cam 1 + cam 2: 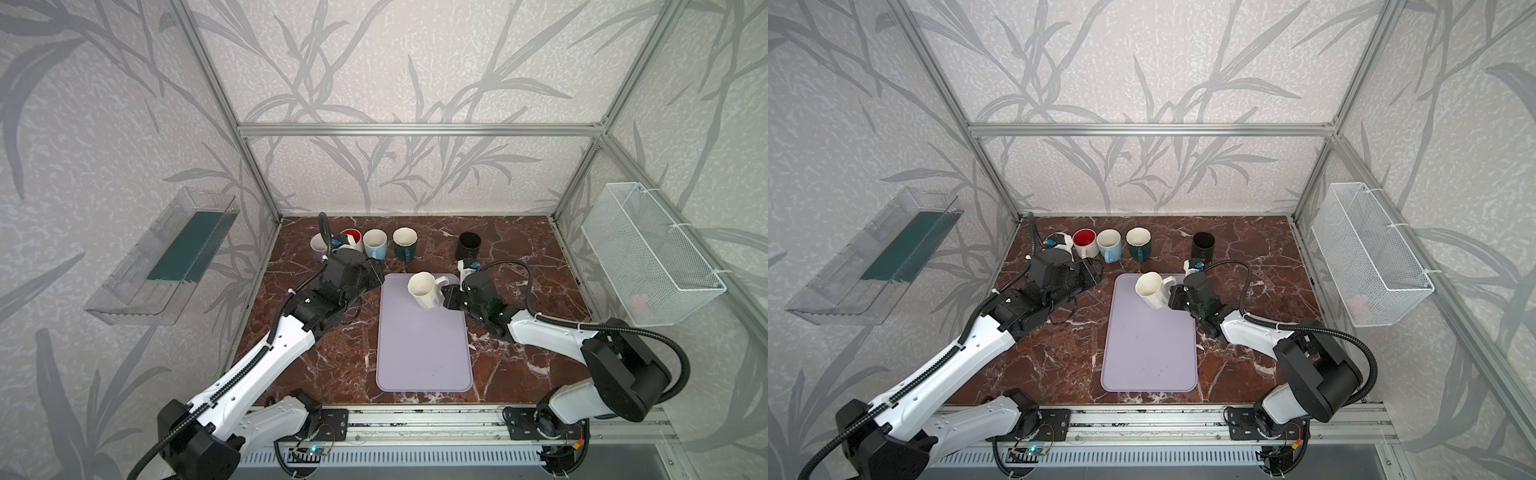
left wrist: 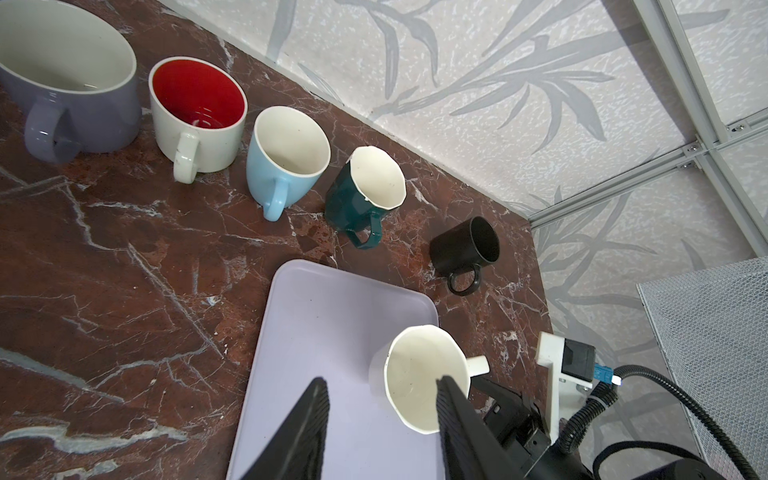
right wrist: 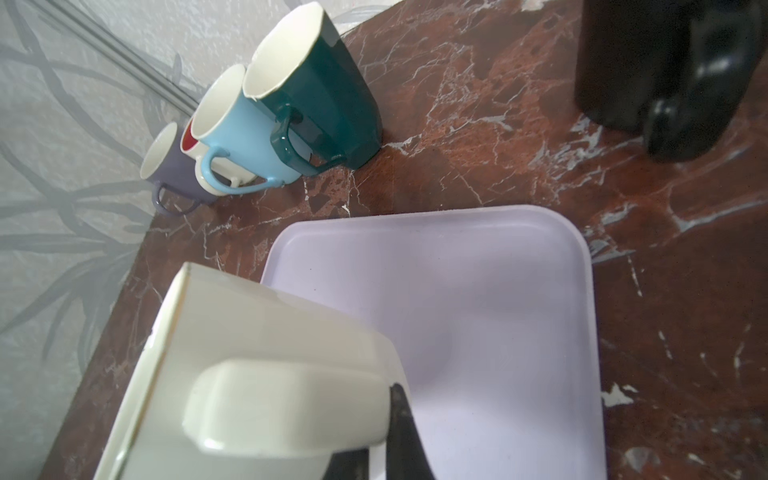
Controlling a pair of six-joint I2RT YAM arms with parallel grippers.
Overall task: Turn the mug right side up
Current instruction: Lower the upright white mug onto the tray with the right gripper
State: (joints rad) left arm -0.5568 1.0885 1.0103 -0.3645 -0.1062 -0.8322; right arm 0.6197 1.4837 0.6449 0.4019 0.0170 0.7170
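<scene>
A white mug point(image 1: 423, 289) point(image 1: 1152, 289) hangs tilted over the far end of the lavender tray point(image 1: 424, 353), its mouth facing up and to the left. My right gripper point(image 1: 446, 297) point(image 3: 374, 432) is shut on the mug's handle point(image 3: 286, 403) from the right. One black fingertip point(image 3: 401, 415) shows against the handle; the other is hidden behind it. My left gripper point(image 1: 376, 272) point(image 2: 382, 379) stands open just left of the tray's far corner with nothing between its fingers. In the left wrist view the mug point(image 2: 419, 374) shows beyond them, mouth toward the camera.
Along the back stand upright mugs: purple point(image 1: 319, 245), white with red inside point(image 1: 351, 237), light blue point(image 1: 375, 243), dark teal point(image 1: 405, 243) and, apart to the right, black point(image 1: 469, 245). A wire basket point(image 1: 652, 253) hangs on the right wall and a clear bin point(image 1: 166, 257) on the left wall.
</scene>
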